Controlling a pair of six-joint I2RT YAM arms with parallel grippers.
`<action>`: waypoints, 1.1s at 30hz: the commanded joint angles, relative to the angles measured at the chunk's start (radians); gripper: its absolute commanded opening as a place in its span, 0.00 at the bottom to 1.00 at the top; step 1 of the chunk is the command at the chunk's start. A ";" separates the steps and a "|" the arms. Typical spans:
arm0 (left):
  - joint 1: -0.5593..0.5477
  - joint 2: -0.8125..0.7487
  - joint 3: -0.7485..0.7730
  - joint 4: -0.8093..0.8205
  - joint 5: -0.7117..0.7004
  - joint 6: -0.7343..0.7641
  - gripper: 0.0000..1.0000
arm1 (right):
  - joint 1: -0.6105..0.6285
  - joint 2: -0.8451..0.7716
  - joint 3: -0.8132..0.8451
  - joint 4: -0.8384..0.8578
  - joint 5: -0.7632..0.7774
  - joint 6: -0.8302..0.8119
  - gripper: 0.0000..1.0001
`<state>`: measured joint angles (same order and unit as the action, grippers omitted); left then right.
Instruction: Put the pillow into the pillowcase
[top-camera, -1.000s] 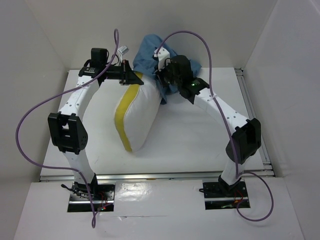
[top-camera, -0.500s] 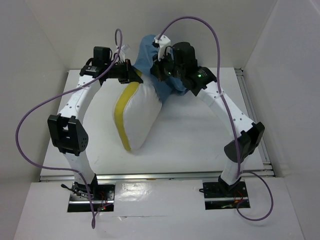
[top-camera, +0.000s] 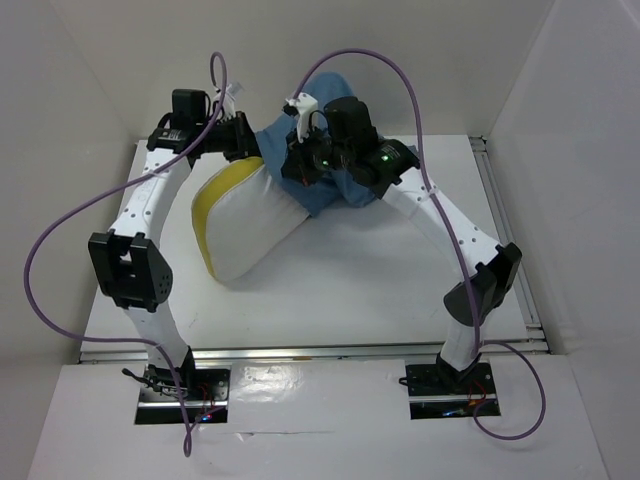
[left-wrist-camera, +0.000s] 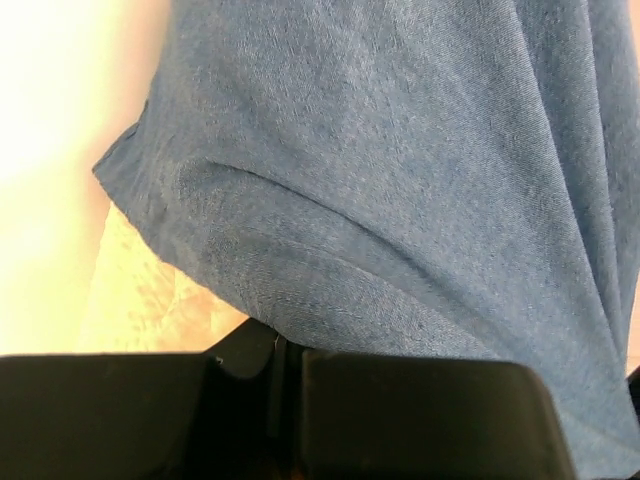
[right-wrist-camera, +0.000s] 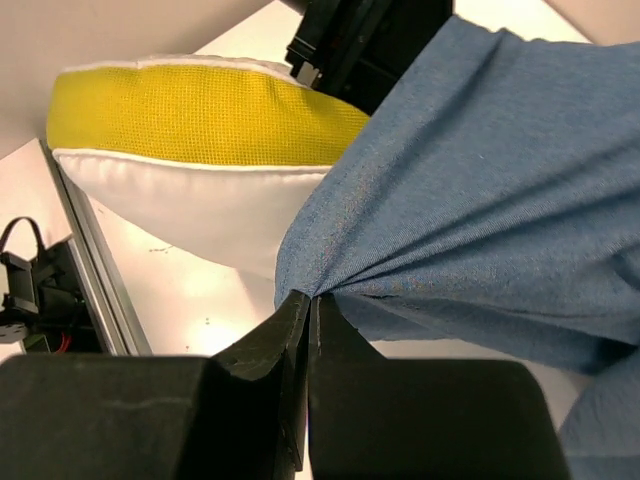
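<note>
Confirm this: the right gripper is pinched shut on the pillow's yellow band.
Wrong cloth. The right gripper is pinched shut on the blue pillowcase, not on the yellow band of the pillow. The right wrist view shows the band apart from the fingertips.

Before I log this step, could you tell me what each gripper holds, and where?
The right gripper pinches a gathered fold at the pillowcase's edge beside the pillow; the left gripper pinches the pillow's end.
</note>
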<state>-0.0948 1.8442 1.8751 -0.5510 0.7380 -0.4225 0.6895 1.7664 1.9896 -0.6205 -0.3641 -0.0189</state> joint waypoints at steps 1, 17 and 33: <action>-0.015 -0.077 -0.019 0.126 -0.095 0.016 0.00 | 0.058 0.033 0.067 0.065 -0.124 0.025 0.00; -0.263 -0.275 -0.309 0.033 -0.384 0.422 0.00 | 0.010 -0.084 0.032 0.010 -0.116 0.036 0.00; -0.356 -0.198 -0.518 0.175 -0.496 0.459 0.00 | 0.010 -0.249 0.003 -0.119 0.083 -0.047 0.20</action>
<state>-0.4442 1.6375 1.3643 -0.4561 0.2623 0.0055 0.6914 1.5867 2.0201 -0.7815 -0.3740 -0.0525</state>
